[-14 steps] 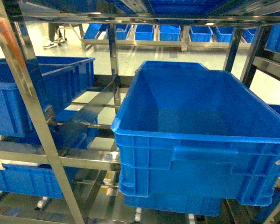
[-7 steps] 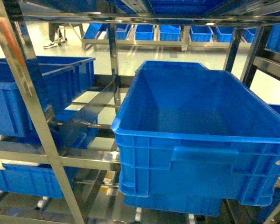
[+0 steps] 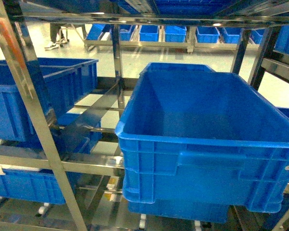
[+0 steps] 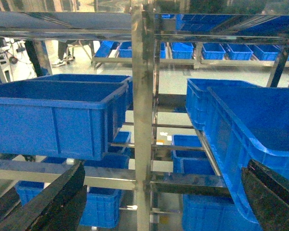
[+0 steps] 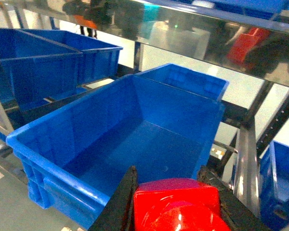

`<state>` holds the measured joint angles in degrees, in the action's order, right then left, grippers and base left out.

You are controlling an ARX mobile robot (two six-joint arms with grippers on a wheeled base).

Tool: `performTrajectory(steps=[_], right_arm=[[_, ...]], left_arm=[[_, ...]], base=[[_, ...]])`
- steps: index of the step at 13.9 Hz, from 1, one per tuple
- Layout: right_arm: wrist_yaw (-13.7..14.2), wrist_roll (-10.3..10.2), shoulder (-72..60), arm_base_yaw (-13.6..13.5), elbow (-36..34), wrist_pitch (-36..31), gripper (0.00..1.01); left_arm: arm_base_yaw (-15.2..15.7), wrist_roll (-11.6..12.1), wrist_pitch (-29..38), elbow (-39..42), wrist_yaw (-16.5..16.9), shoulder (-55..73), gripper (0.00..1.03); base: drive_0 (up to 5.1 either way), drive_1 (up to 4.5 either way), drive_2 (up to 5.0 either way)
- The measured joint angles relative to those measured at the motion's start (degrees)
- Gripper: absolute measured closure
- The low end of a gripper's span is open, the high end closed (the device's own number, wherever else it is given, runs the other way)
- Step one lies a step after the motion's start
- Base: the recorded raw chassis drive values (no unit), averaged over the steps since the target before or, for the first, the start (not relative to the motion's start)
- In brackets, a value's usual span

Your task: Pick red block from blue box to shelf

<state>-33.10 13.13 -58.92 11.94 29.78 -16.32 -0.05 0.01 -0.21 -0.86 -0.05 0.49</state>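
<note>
Carrying the red block (image 5: 176, 204) clamped in my right gripper (image 5: 176, 211), in front of the crate (image 5: 135, 139) on the shelf (image 3: 33, 120). Left gripper (image 4: 159, 202) hangs spread, empty. Next I'd lower and release.

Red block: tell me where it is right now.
The red block shows only in the right wrist view, at the bottom edge, clamped between the right hand's fingers, in front of the big royal-blue crate on the steel shelf.
</note>
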Motion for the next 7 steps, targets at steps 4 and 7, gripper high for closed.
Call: performTrajectory(steps=[4, 7], right_arm=[[-6.3, 3.0, -10.3, -5.2, 3.0, -1.8, 0.73], [-7.3, 4.4, -14.9, -5.1, 5.3, -3.5, 0.73]], left_arm=[[0.0, 0.0, 0.0, 0.0, 0.0, 0.0, 0.05], [0.0, 0.0, 0.0, 0.0, 0.0, 0.0, 0.05]], base=[[0.0, 0.0, 0.0], [0.0, 0.0, 0.0]])
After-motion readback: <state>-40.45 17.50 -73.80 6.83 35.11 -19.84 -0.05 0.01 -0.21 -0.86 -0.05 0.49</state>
